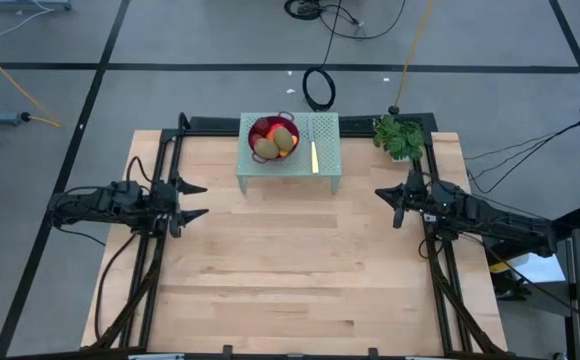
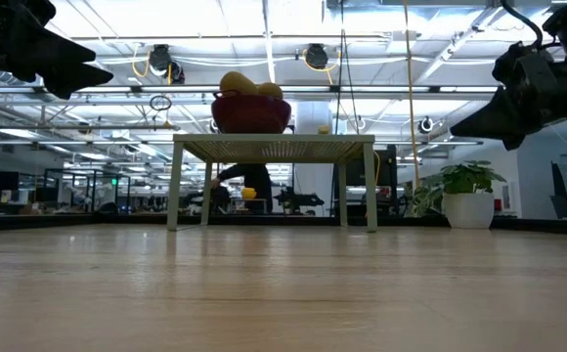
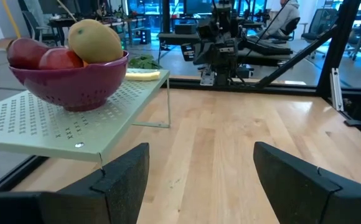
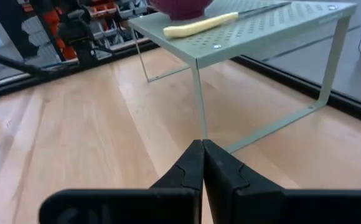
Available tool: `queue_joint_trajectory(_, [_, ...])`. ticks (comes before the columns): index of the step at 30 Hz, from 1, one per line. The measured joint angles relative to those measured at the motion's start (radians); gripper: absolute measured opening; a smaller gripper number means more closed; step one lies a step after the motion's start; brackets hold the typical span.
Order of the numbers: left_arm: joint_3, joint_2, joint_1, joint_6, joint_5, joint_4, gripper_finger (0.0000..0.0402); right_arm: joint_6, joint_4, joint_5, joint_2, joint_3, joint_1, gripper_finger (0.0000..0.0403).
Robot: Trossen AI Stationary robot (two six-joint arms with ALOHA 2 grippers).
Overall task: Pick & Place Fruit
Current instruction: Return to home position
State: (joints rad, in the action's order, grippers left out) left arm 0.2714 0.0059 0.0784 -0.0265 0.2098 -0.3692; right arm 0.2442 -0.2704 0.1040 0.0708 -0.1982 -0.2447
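Note:
The fruit [image 1: 273, 141] lies piled in a purple bowl [image 3: 75, 84] that stands on a pale green perforated shelf [image 1: 328, 165] at the table's far middle; red pieces [image 3: 43, 56] and a yellow-brown one [image 3: 94, 38] show above the rim. My left gripper [image 1: 200, 200] hovers open at the table's left, pointing level toward the right. My right gripper [image 1: 382, 195] hovers shut at the right, pointing toward the shelf. Neither touches anything.
A yellow-handled knife [image 1: 315, 155] lies on the shelf right of the bowl. A potted green plant [image 1: 400, 137] stands at the far right corner. The shelf rests on thin legs [image 4: 199, 99]. Bare wooden tabletop [image 1: 290, 270] stretches between the arms and toward the near edge.

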Motion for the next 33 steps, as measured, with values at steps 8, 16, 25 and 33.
queue_joint_trajectory(8, [0.0, 0.0, 0.0, 0.025, 0.0, -0.001, 0.0282, -0.051, -0.052, -0.001, 0.0, 0.001, 0.0, 0.0])
queue_joint_trajectory(16, [0.0, 0.0, 0.0, 0.025, 0.001, -0.001, 0.0282, -0.14, -0.055, -0.001, 0.0, 0.001, 0.0, 0.0])
queue_joint_trajectory(25, [0.0, 0.0, 0.0, 0.023, 0.001, 0.0, 0.0282, -0.152, -0.054, -0.001, 0.0, 0.001, 0.0, 0.0])
queue_joint_trajectory(33, [0.0, 0.0, 0.0, 0.022, 0.001, 0.0, 0.0282, -0.152, -0.053, -0.001, 0.0, 0.001, 0.0, 0.0004])
